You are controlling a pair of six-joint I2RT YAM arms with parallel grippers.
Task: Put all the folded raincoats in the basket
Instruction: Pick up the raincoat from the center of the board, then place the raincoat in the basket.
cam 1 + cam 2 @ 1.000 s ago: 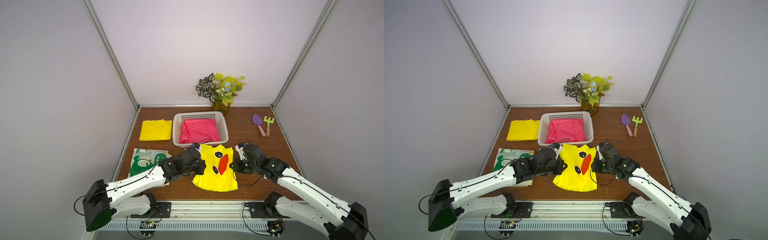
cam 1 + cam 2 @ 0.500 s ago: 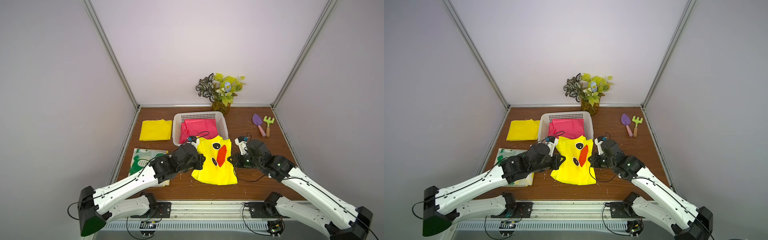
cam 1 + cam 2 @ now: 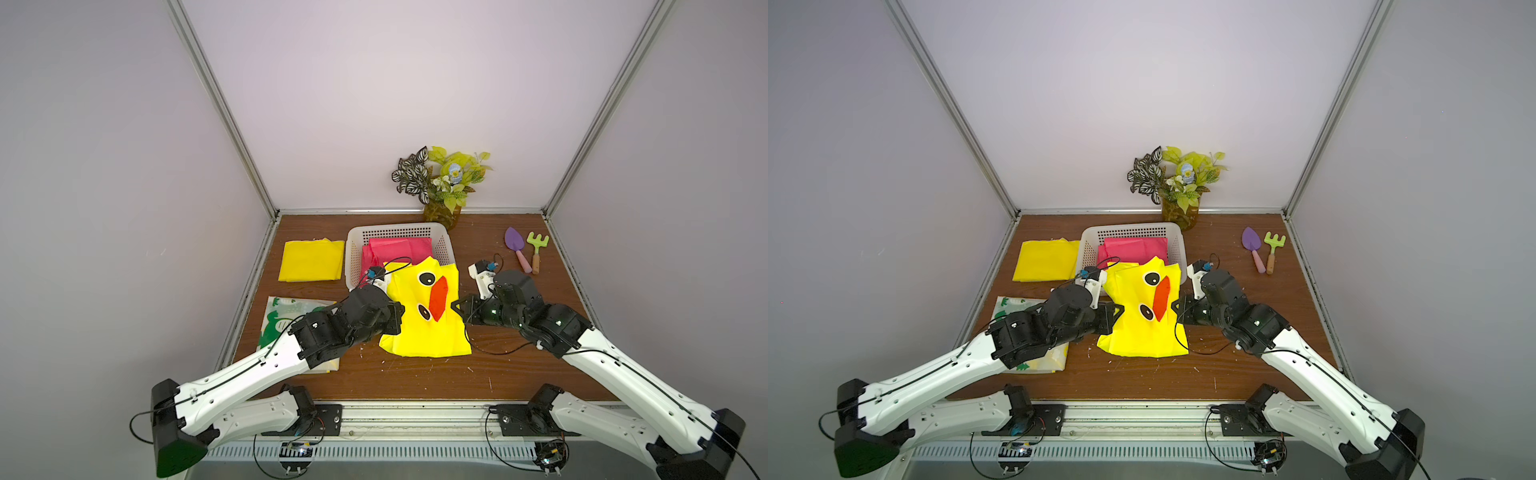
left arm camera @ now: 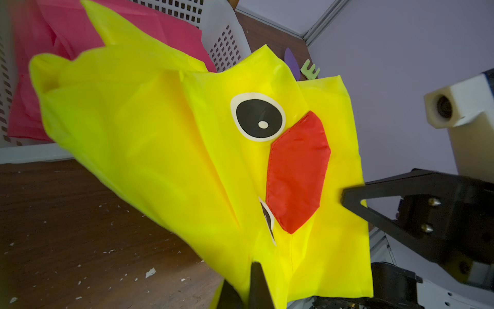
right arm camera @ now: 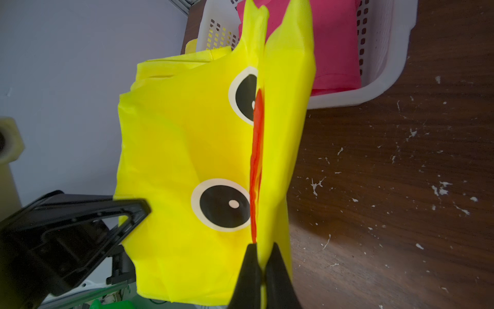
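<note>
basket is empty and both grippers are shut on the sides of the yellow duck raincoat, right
Not quite. The basket is not empty: a folded pink raincoat lies in it, plain in both top views. The rest stands: the left gripper and the right gripper are each shut on a side of the yellow duck raincoat.

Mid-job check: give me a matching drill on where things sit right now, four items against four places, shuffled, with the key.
Items
1. duck raincoat
2. pink raincoat
3. plain yellow raincoat
4. purple trowel

Places
A. on the table beside the green rake
B. lying in the basket
C. gripped by the left pincer and the right pincer
D. flat on the table, on the basket's left side

Pairs: 1-C, 2-B, 3-D, 4-A
</note>
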